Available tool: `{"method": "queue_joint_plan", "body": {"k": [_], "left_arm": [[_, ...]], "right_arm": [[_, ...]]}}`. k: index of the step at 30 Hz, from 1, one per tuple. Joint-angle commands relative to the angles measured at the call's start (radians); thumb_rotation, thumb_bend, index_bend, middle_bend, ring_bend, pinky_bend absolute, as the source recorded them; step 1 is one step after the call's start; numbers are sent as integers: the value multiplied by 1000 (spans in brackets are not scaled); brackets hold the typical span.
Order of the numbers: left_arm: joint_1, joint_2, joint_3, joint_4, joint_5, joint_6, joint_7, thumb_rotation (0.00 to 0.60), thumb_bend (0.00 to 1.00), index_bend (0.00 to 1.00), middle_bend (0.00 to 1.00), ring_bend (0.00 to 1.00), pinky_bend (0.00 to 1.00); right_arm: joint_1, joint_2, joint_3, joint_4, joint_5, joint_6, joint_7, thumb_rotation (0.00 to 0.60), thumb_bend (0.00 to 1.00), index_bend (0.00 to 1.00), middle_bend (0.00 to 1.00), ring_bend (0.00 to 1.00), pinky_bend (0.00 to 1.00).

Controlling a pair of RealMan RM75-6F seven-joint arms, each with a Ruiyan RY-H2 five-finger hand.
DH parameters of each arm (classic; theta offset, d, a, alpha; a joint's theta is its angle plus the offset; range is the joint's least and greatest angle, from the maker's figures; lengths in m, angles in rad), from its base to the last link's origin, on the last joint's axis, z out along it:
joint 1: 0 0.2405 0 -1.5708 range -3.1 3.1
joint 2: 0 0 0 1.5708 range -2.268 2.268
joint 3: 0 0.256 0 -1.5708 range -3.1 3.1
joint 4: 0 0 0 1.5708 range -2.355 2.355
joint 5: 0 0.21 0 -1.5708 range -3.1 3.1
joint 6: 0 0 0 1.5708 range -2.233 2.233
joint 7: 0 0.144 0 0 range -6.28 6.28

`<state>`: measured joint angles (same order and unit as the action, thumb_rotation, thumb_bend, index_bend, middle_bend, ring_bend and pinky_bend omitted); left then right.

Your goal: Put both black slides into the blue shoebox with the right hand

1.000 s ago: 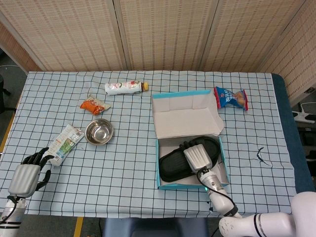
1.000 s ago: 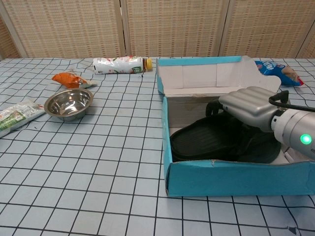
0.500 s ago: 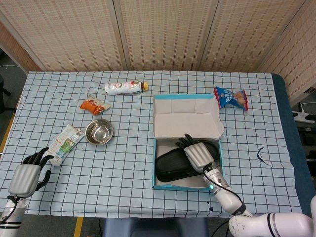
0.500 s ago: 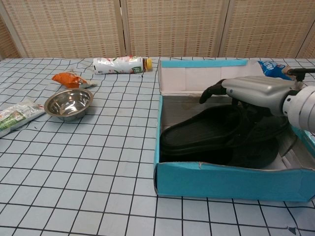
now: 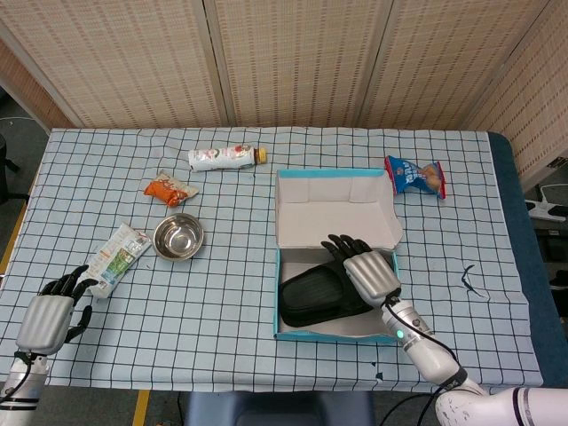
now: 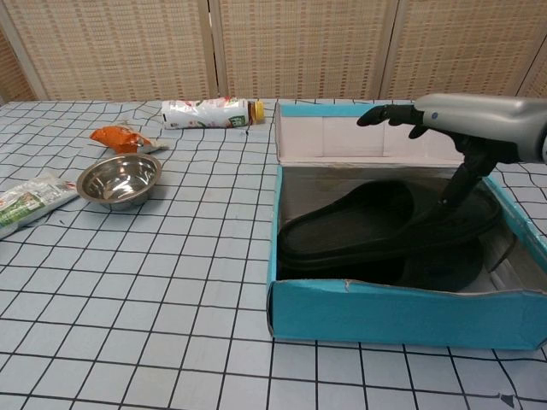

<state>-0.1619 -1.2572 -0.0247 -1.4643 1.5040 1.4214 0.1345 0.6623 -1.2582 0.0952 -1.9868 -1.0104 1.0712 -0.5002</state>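
The blue shoebox [image 5: 278,302] [image 6: 393,312] stands open right of the table's middle, its lid flap up at the back. Both black slides [image 5: 315,297] lie inside; the upper slide [image 6: 350,226] rests slanted on the lower one [image 6: 436,269], which is mostly hidden. My right hand [image 5: 368,268] [image 6: 466,124] hovers over the box's right half with fingers stretched forward and holds nothing. Its thumb points down toward the upper slide; I cannot tell if it touches. My left hand [image 5: 46,315] rests at the table's near left edge, holding nothing.
A bottle [image 5: 226,157] [image 6: 209,112] lies at the back. An orange packet [image 5: 169,189] [image 6: 120,137], a steel bowl [image 5: 178,236] [image 6: 120,179] and a green-white packet [image 5: 117,256] [image 6: 26,201] lie on the left. A blue snack bag [image 5: 414,176] sits behind the box.
My right hand has risen off the slides to above the box rim. The box slid a little to the left a second ago and has since stayed put. The left hand is unmoved.
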Motion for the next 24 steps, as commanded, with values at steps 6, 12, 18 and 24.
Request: {"method": "queue_joint_plan", "body": {"k": [6, 12, 18, 24], "left_arm": [[4, 3, -2, 4, 2, 11, -8, 600, 500, 277, 105, 193, 285], [7, -4, -1, 7, 20, 32, 7, 600, 500, 277, 106, 193, 285], [9, -17, 1, 13, 53, 64, 29, 600, 500, 272, 105, 193, 285], [6, -27, -1, 25, 49, 58, 36, 600, 500, 268, 106, 193, 284]], "right_arm": [[-206, 215, -123, -22, -281, 194, 117, 600, 1, 118, 49, 0, 141], [-367, 227, -206, 129, -321, 316, 188, 600, 2, 176, 87, 0, 166], [-429, 158, -176, 301, -345, 364, 345, 600, 1, 130, 88, 0, 133], [-454, 114, -140, 386, -385, 401, 415, 600, 2, 103, 78, 0, 113]]}}
